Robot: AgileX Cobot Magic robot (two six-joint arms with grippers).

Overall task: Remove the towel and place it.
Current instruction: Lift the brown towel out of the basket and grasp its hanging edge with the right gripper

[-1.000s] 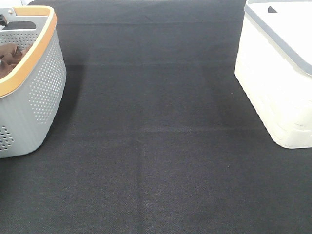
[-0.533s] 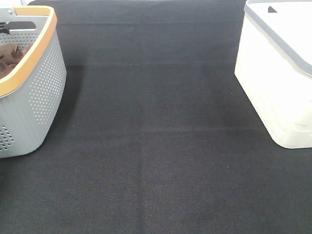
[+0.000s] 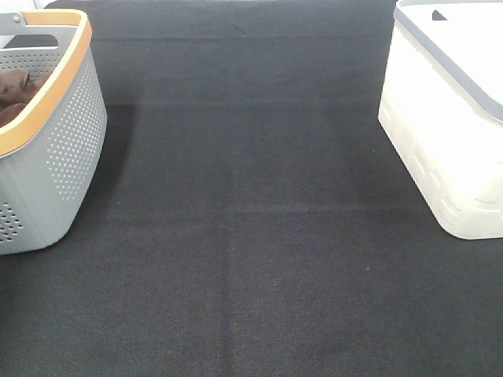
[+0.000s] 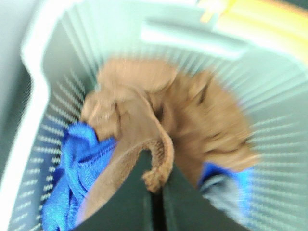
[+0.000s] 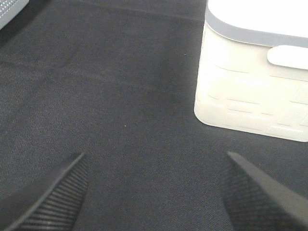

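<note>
Your left gripper (image 4: 155,197) pinches only a thin fold of the brown towel (image 4: 202,125) inside the basket (image 3: 67,149), with the right gripper (image 5: 154,187) spread, so the fold may slip free or drag the blue cloth (image 4: 72,173) out.

A desk (image 3: 251,236) covered in dark, woven black cloth fills the high view, with faint crease lines running across it and down its middle. Two containers stand directly on it, well apart. At the left edge sits a grey perforated basket (image 3: 63,157) with an orange-tan rim, partly cut off by the frame. At the right edge stands a white plastic bin (image 3: 440,149) with a grey rim and moulded side panels, also cropped. A broad stretch of cloth lies between them.
</note>
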